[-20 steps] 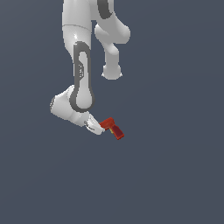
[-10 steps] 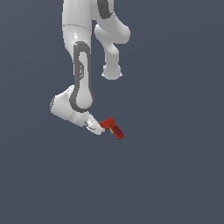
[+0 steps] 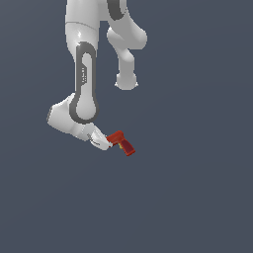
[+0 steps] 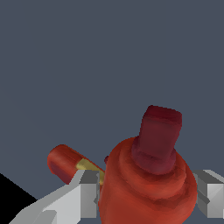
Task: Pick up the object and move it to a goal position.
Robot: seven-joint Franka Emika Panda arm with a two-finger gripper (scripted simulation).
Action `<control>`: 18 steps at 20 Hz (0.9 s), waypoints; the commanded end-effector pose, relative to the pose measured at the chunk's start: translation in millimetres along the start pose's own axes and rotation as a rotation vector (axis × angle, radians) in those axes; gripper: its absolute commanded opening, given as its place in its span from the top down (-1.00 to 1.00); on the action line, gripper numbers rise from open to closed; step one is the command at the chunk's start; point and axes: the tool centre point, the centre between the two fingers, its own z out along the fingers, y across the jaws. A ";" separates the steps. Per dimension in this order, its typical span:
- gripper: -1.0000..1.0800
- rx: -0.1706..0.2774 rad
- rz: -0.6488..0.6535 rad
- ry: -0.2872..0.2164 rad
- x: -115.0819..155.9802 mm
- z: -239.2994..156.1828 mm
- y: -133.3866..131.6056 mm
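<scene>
Between tool (image 3: 102,142) fingers (image 4: 85,192): red drill-shaped object (image 3: 121,142), body clamped, darker handle jutting toward exterior view's right. Slight left shift in arm and object over last second. Grasp apparently settled; carry to goal pending.

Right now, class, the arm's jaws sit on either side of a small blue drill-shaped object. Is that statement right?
Not quite: the drill-shaped object is red, not blue, with a darker red handle. The wrist view shows it best, filling the space between the two fingers of the gripper, one on each side. The exterior view shows the same red colour.
</scene>
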 end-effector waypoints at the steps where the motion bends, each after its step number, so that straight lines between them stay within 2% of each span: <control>1: 1.00 0.001 -0.001 0.003 3.1 -19.9 1.6; 12: 1.00 -0.003 0.000 0.000 22.3 -122.5 16.0; 18: 1.00 -0.002 -0.001 -0.002 30.1 -156.5 19.3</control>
